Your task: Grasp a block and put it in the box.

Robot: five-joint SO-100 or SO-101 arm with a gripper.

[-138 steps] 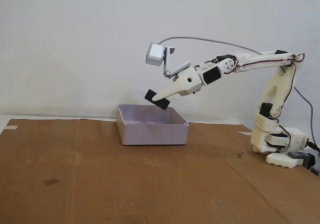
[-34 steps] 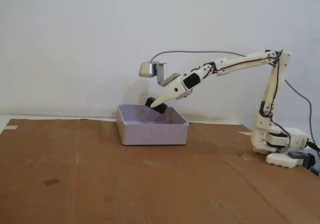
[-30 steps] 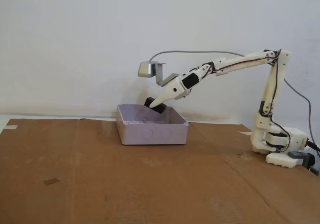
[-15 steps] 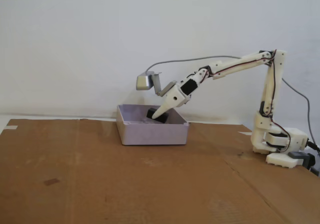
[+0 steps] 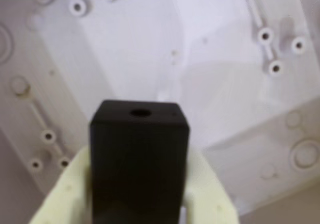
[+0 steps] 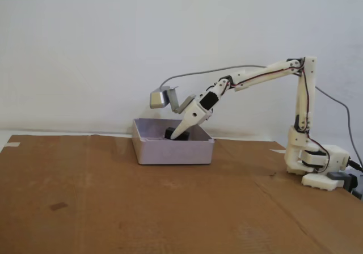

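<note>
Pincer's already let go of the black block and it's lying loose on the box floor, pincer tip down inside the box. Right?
Not quite. The pincer is shut on the black block: the wrist view shows the pale fingers pressed against both its sides, with the box floor behind it. The rest stands: the fixed view shows the pincer tip and block down inside the box walls.

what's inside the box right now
The black block, held by the gripper, is lowered inside the box. The front wall hides whether it touches the floor.

No text, label, brand, number or sign can be read in either view.
</note>
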